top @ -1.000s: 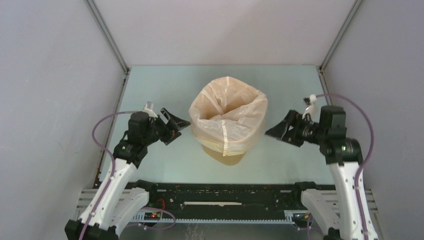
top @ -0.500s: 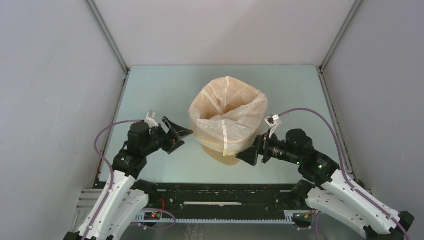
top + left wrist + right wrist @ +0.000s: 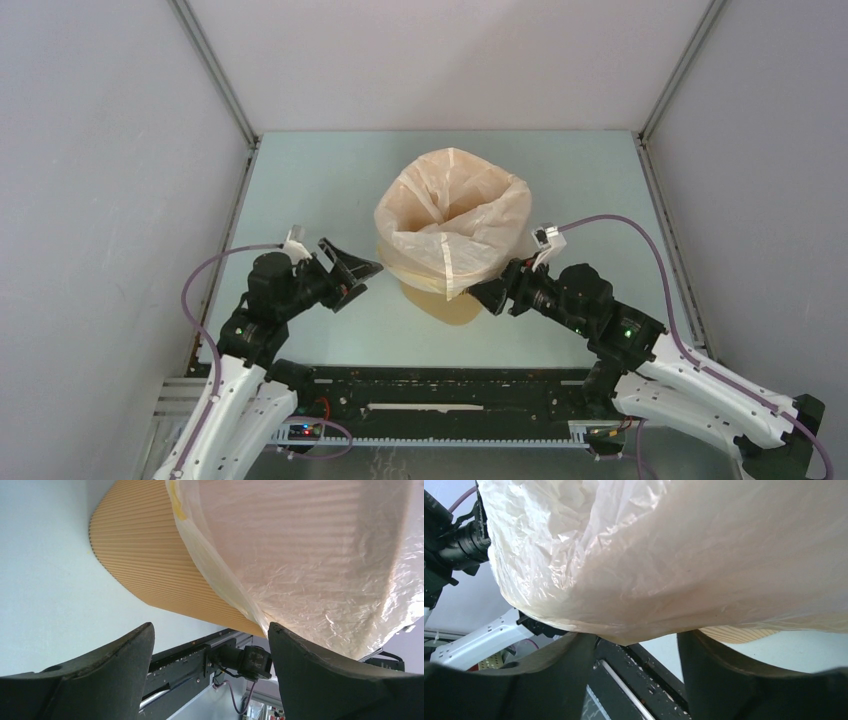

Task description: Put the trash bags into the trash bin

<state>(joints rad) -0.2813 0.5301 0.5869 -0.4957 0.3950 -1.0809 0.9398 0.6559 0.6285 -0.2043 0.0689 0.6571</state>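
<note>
The orange-yellow trash bin (image 3: 452, 308) stands mid-table, and the cream-white trash bag (image 3: 450, 220) lines its mouth and drapes down over its outside. My left gripper (image 3: 364, 269) is open, just left of the bin and apart from it. In the left wrist view its jaws stand wide apart, with the slotted bin wall (image 3: 150, 565) and the hanging bag (image 3: 310, 565) ahead. My right gripper (image 3: 486, 296) is open at the bag's near-right hanging edge. In the right wrist view the bag's lower edge (image 3: 664, 555) hangs just above the gap, and a strip of bin (image 3: 734, 634) shows under it.
Grey enclosure walls stand left, right and behind the pale green table (image 3: 320, 180). The black rail (image 3: 440, 385) with both arm bases runs along the near edge. A purple cable loops off each wrist.
My right arm swung down from the bin's right side and reached in to the bag's near-right edge. The bin and bag shifted slightly left. My left gripper drew back a little, still open.
</note>
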